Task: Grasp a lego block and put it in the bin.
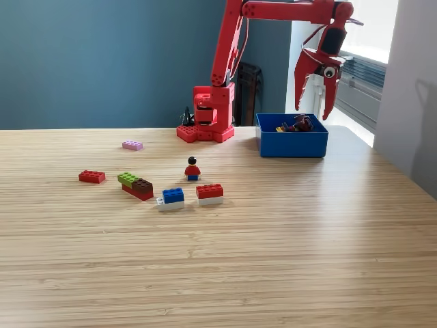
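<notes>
Bare wooden table across the near foreground. Mid-table, toward 9 o'clock: scattered lego blocks and a small figure, well apart from the claw. Farther back, at 2 o'clock: blue bin near the table's far edge, holding several small pieces. Directly above the bin: red gripper, jaws spread, holding nothing.

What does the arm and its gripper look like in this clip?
The arm is all red plastic, with slim link sections rising from a blocky base whose foot is studded like a lego plate. The gripper has two long, curved, pointed red fingers, a black motor block above them and a small round white-and-black fitting.
</notes>
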Available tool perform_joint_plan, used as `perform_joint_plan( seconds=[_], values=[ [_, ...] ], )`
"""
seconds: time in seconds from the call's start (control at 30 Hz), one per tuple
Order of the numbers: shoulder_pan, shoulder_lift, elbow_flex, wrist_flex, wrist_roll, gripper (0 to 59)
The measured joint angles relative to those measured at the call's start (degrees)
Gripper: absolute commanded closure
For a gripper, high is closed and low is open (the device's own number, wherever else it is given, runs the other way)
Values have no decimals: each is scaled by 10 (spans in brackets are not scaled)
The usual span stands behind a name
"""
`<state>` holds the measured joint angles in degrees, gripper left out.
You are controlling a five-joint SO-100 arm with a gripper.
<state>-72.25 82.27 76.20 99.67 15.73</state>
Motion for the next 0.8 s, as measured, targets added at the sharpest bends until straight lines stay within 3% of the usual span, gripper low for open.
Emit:
perform_joint_plan(
  seconds=[0.27, 0.5, 0.57, 0.8],
  values=[
    [5, 58, -6, 0, -10, 317],
    [132, 61, -67, 0, 4, 513],
    [194, 62, -76, -2, 8, 544],
    [367, 62, -80, -4, -26, 548]
  ],
)
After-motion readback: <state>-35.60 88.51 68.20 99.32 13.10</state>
